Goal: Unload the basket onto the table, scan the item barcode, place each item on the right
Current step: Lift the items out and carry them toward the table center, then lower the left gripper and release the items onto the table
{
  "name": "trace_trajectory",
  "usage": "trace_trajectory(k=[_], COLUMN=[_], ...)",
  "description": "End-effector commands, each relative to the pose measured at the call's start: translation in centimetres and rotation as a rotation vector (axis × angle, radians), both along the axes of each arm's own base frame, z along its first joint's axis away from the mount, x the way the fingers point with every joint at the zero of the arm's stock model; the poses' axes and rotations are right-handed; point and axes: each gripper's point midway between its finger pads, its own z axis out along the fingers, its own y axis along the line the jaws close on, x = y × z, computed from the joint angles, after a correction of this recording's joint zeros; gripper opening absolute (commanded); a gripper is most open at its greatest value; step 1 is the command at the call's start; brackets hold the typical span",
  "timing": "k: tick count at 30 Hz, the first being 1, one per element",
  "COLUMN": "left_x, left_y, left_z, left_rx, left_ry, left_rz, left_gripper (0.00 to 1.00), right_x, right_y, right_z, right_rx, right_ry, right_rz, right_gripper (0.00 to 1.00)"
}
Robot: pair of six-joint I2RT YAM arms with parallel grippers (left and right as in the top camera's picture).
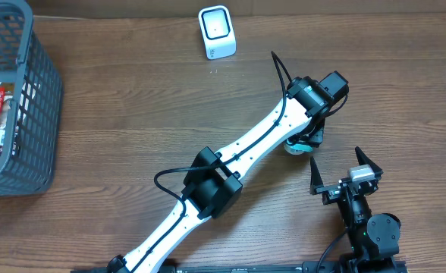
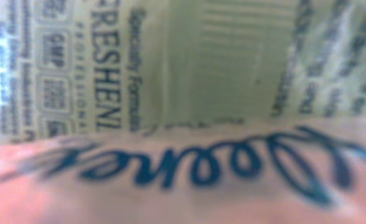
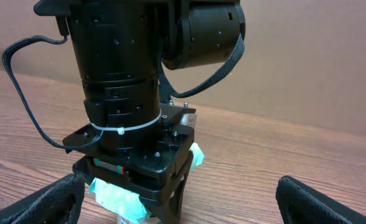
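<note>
The item [image 1: 292, 149] is a small package with a pale green label and dark script lettering, held in my left gripper above the wooden table. In the left wrist view its label [image 2: 183, 93] fills the frame, blurred and very near. In the right wrist view the left gripper's black fingers [image 3: 170, 186] reach down around it, and the item's pale green wrapping shows on both sides. My right gripper [image 1: 344, 174] is wide open just in front of it and holds nothing. The white barcode scanner [image 1: 217, 32] stands at the table's far edge.
A grey plastic basket [image 1: 37, 98] with several packets inside stands at the left edge. The left arm's white links [image 1: 238, 152] stretch diagonally across the middle of the table. Bare wood lies between the scanner and the grippers.
</note>
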Motion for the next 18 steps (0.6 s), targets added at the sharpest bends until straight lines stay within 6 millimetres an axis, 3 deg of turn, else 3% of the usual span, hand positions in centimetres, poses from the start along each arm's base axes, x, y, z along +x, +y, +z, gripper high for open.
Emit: trace_trajectory(k=[1, 9, 16, 18], left_x=[-0.6, -1.6, -2.3, -2.3], left_y=[-0.8, -1.4, -1.8, -1.8], left_z=[0.2, 0.4, 0.6, 0.7], left_rx=[-0.023, -0.065, -0.092, -0.093], left_ry=[0.013, 0.071, 0.094, 0.093], left_rz=[0.005, -0.033, -0.097, -0.097], left_gripper=[0.36, 0.54, 0.98, 1.0], right_x=[0.0, 0.0, 0.0, 0.0], right_y=[-0.1, -0.1, -0.1, -0.1], right_z=[-0.2, -0.2, -0.2, -0.2], right_rx=[0.0, 0.0, 0.0, 0.0], right_ry=[-0.005, -0.005, -0.005, -0.005], right_rz=[-0.005, -0.005, -0.005, -0.005], right_gripper=[1.0, 1.0, 1.0, 1.0])
